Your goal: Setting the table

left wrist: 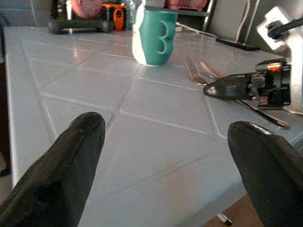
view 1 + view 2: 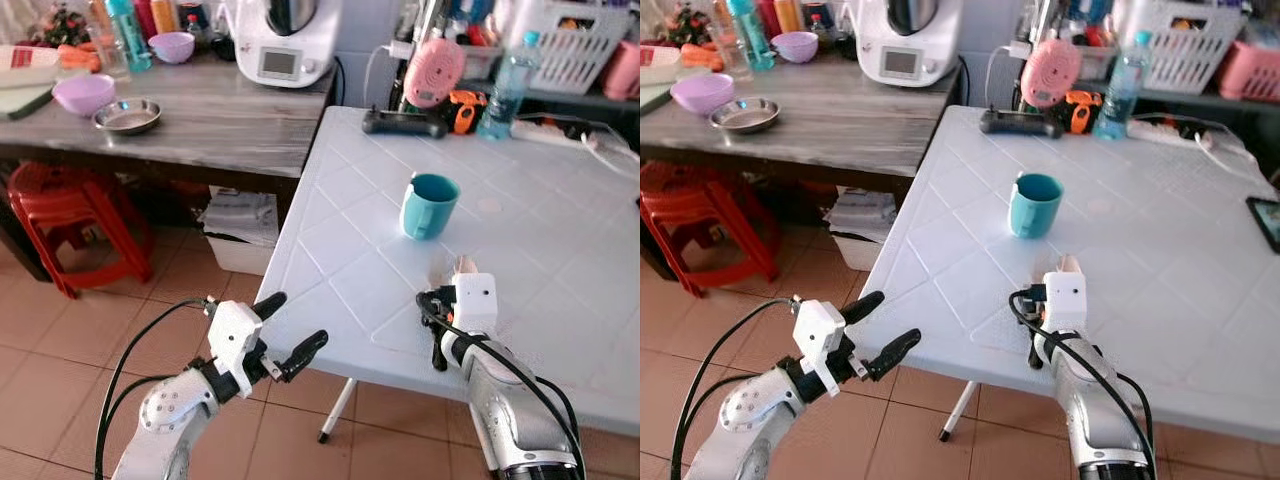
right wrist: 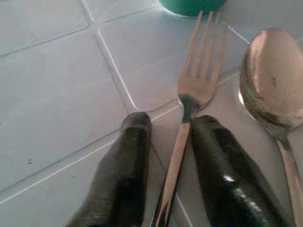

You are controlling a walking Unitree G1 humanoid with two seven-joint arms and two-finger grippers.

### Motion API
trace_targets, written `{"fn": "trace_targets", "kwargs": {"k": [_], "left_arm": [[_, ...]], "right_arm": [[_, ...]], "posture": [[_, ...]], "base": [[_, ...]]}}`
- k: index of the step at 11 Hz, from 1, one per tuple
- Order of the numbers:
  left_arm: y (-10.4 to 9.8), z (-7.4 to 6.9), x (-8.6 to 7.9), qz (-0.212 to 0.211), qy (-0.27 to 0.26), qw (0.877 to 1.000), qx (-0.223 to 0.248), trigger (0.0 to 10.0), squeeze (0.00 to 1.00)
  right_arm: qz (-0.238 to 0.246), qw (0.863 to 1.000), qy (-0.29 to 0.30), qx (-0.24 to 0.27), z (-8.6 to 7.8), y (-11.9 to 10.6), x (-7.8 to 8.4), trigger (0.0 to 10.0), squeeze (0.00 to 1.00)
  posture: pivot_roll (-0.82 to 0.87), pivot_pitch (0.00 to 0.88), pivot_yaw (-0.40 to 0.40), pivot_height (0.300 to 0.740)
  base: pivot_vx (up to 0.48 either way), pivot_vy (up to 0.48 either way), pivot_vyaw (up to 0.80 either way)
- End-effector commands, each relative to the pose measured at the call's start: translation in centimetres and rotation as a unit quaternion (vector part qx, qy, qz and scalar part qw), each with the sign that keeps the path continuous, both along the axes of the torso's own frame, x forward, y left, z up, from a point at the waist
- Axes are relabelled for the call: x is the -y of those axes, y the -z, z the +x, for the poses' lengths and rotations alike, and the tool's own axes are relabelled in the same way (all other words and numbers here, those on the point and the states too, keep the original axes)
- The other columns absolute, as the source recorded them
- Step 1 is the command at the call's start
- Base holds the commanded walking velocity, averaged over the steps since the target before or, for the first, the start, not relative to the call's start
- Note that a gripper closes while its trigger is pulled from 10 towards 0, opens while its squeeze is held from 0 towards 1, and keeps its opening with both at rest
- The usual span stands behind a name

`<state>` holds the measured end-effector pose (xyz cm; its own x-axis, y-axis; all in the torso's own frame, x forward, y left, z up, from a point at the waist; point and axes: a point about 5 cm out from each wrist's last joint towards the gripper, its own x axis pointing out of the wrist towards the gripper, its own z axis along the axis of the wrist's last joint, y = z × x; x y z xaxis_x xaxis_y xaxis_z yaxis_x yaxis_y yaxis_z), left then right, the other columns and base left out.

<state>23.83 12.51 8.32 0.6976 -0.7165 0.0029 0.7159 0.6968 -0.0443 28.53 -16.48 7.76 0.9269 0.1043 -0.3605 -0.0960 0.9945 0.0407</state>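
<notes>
The right wrist view gives what the head views hide behind the wrist housing: a silver metal fork (image 3: pixel 189 101) lying on the pale blue tiled plastic table (image 2: pixel 560 250), tines toward the teal ceramic mug (image 2: pixel 430 205), its handle running between the two black fingers of the right gripper (image 3: pixel 173 163), which sit narrowly apart on either side of it; whether they actually press the handle cannot be told. Just beside the fork lies a silver metal spoon (image 3: pixel 272 80), bowl up, outside the fingers. From the head, only the white wrist block and silver forearm show, the right arm reaching forward over the table's near edge, fingers angled down at the surface a little nearer than the mug. The left wrist view looks low across the tabletop between the spread black fingers of the left gripper (image 1: pixel 165 142); it catches the mug's side with a pale figure on it, the fork and spoon in front of it, and the right gripper's fingertip resting over their handles. In the head views the left gripper (image 2: pixel 290 330) hangs wide open with its fingertips over the table's near left corner, forearm bent up from below.
</notes>
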Motion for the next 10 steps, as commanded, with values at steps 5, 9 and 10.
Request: {"fn": "trace_targets", "kwargs": {"k": [5, 9, 10], "left_arm": [[-0.4, -0.2, -0.3, 0.000, -0.008, 1.000, 0.006, 10.0, 0.00], [-0.3, 0.6, -0.3, 0.015, -0.007, 1.000, 0.009, 10.0, 0.00], [-0.1, 1.1, -0.7, 0.022, -0.031, 0.999, 0.005, 10.0, 0.00]], "right_arm": [[0.007, 0.997, -0.013, -0.076, -0.7, 2.7, -0.4, 0.0, 0.00], [0.037, 0.997, 0.026, -0.065, -1.4, 2.6, -0.1, 0.0, 0.00], [0.046, 0.997, 0.032, -0.055, -1.3, 2.3, -0.2, 0.0, 0.00]], "posture": [[0.11, 0.025, -0.020, 0.740], [0.07, 0.027, 0.026, 0.740], [0.07, 0.026, 0.027, 0.740]], "base": [[0.000, 0.000, 0.00], [0.000, 0.000, 0.00], [0.000, 0.000, 0.00]]}}
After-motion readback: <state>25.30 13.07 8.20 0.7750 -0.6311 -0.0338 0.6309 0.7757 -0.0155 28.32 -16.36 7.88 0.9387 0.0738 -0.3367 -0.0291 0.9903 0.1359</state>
